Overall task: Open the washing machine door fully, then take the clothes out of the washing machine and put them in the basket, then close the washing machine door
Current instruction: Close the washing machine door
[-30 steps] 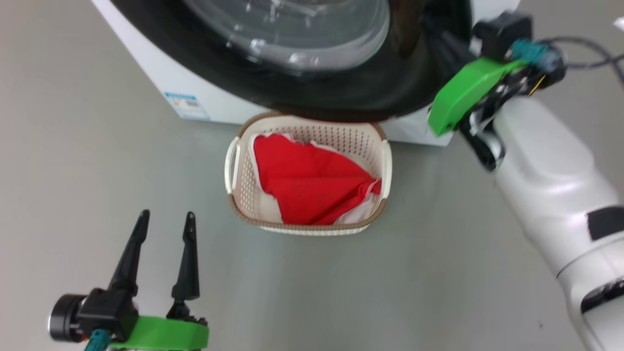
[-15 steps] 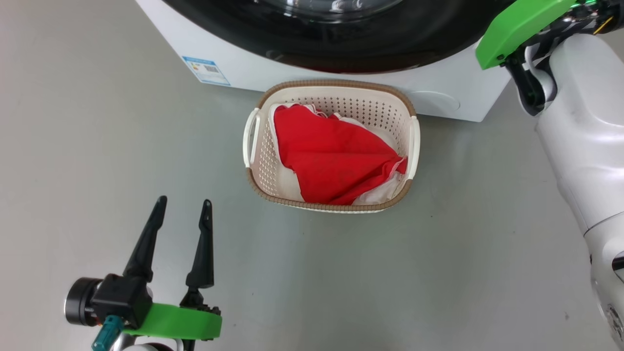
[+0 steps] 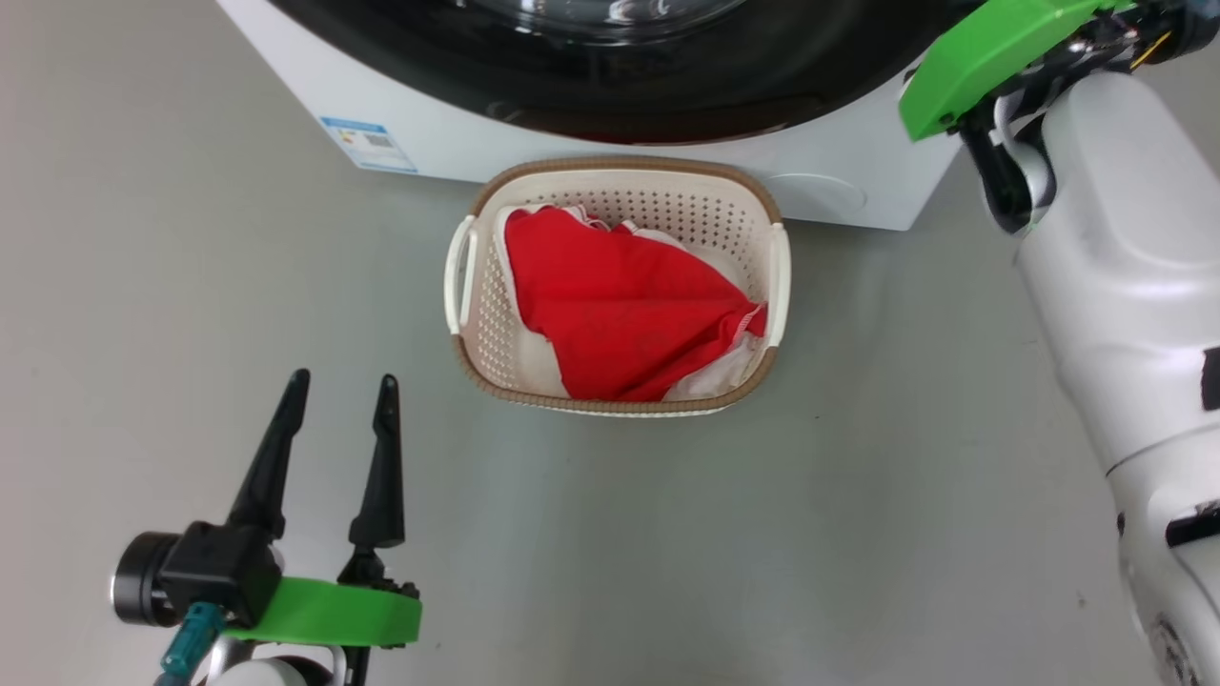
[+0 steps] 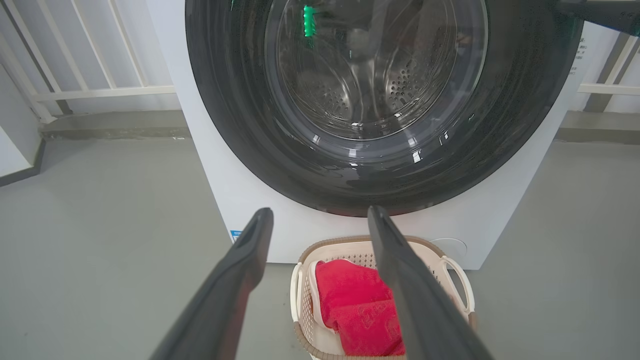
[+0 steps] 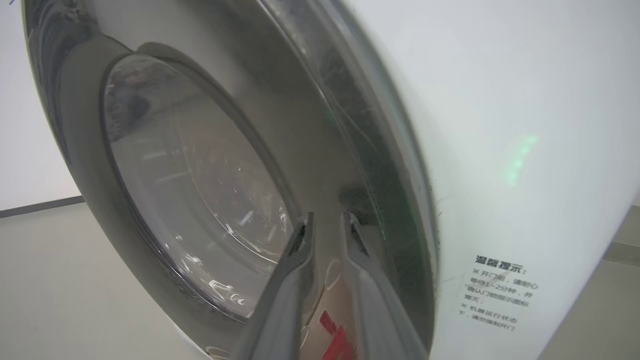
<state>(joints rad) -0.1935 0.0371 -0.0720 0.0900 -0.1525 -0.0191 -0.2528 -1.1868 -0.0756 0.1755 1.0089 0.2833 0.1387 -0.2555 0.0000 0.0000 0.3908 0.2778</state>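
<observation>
The big white front-loading washing machine stands at the far side, its round black-rimmed glass door shut. Just before it, the cream perforated plastic basket holds the bright red fabric clothes. The left jaws are spread wide and empty at the near left. The right jaws are narrowly parted by the door's right rim.

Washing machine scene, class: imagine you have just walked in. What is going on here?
The unloading at the washing machine looks nearly done. The red clothes lie in the basket on the floor before it, and the washing machine door looks shut. The right gripper is up at the door's black rim, fingers slightly apart, gripping nothing. The left gripper hangs open over the floor beside the basket, empty.
</observation>
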